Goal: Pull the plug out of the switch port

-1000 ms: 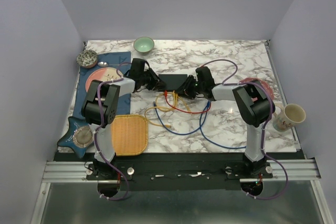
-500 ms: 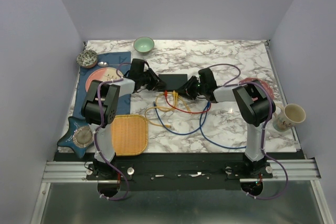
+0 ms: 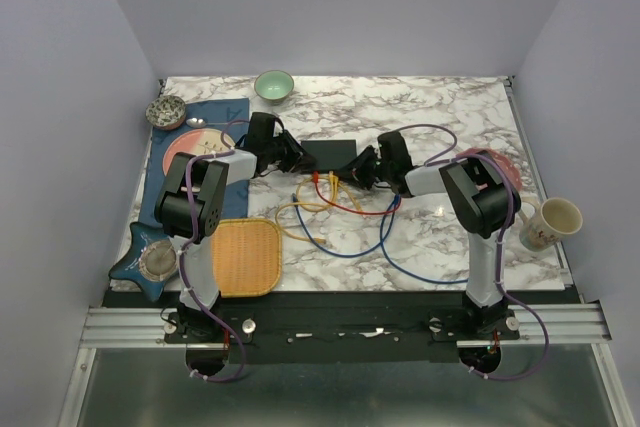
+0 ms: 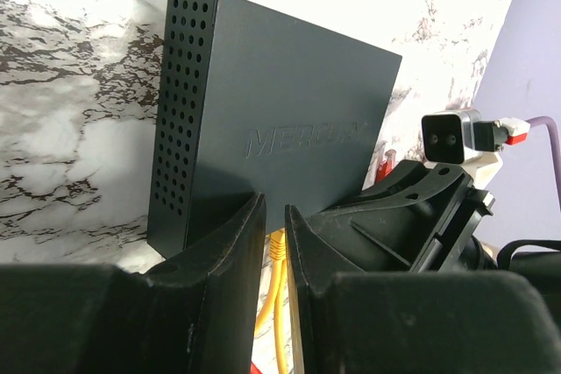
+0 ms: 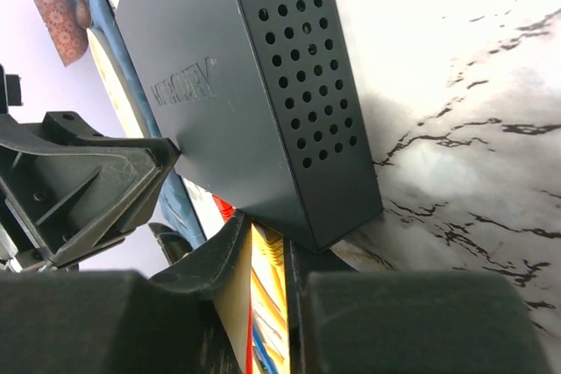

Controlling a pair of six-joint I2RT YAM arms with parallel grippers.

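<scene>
The black switch (image 3: pixel 331 154) lies flat mid-table, its port edge towards the arms. My right gripper (image 3: pixel 362 167) is at its near right corner. In the right wrist view the gripper (image 5: pixel 267 234) is shut on a yellow plug (image 5: pixel 270 260) that fills the gap under the switch (image 5: pixel 237 85), with a red plug (image 5: pixel 223 208) beside it. My left gripper (image 3: pixel 298 162) sits at the near left corner. Its fingers (image 4: pixel 245 243) stand almost together against the switch (image 4: pixel 289 111). Another yellow plug (image 4: pixel 278 247) shows in the slit; I cannot tell whether it is pinched.
Yellow (image 3: pixel 335 190), red (image 3: pixel 360 211) and blue (image 3: pixel 340 252) cables loop in front of the switch. A woven mat (image 3: pixel 246 256) lies near left, a green bowl (image 3: pixel 274 85) at the back, a mug (image 3: pixel 553 222) off the right edge, a plate on a blue mat (image 3: pixel 195 147) at left.
My right gripper is still at the switch's near right corner, and its fingers have narrowed around the yellow plug. The left gripper has not moved.
</scene>
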